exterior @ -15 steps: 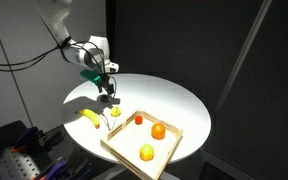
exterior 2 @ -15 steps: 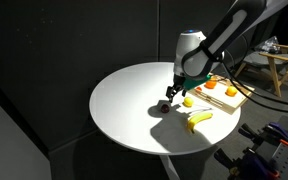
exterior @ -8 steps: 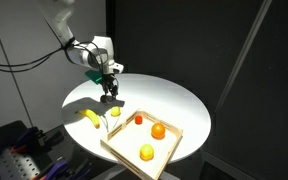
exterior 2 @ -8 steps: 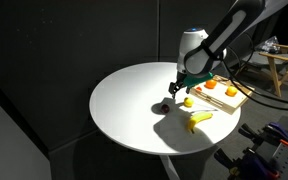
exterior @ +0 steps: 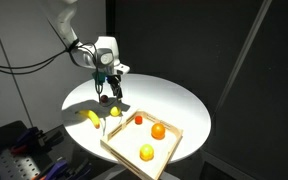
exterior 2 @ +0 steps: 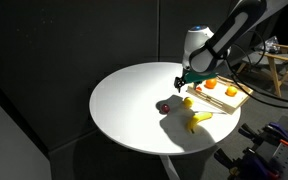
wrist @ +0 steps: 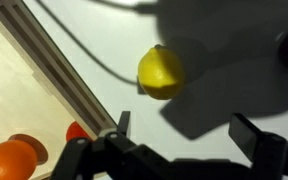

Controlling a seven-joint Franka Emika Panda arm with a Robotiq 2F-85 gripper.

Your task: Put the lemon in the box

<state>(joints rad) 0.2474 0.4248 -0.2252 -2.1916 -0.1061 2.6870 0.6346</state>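
The box (wrist: 54,70) lies at left in the wrist view, an orange fruit (wrist: 9,160) already inside. The lemon (wrist: 161,72) sits on the table (wrist: 194,150) just outside the box's rim. My jaws hang wide open and empty above the lemon, apparently spread to straddle it.

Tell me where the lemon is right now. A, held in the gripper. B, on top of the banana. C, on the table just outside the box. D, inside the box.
C: in the wrist view the lemon lies on the white table beside the rim of the box, and the gripper is open and holds nothing.
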